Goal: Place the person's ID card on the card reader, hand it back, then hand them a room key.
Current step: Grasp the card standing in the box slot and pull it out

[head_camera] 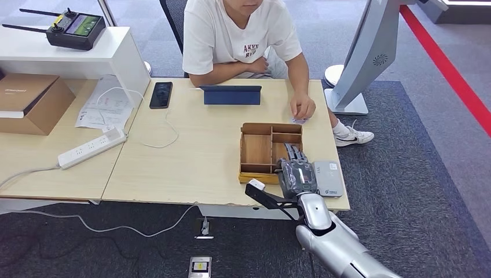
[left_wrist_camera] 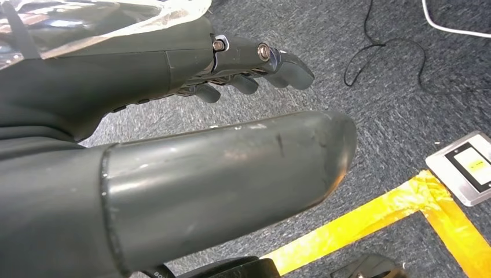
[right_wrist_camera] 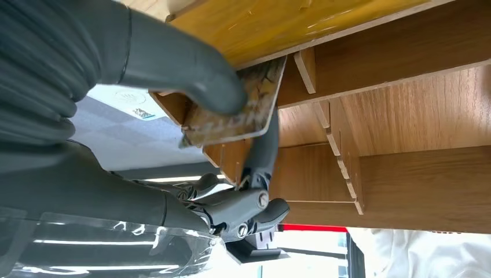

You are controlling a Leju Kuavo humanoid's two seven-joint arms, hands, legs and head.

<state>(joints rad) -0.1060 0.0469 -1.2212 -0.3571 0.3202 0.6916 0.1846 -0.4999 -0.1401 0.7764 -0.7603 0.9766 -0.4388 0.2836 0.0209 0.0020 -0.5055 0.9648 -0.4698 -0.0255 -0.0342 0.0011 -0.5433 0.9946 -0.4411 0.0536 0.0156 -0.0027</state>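
Note:
My right hand reaches into the near right part of the wooden compartment tray. In the right wrist view its thumb and a finger pinch a brownish room key card just above the tray's dividers. The grey card reader lies on the table right beside this hand. Across the table a seated person presses a hand on a small ID card just beyond the tray. My left hand hangs over the carpet, fingers loosely apart, holding nothing.
A blue tablet, a black phone and a white power strip with its cable lie on the table. A cardboard box sits far left. Yellow tape and a small device mark the floor.

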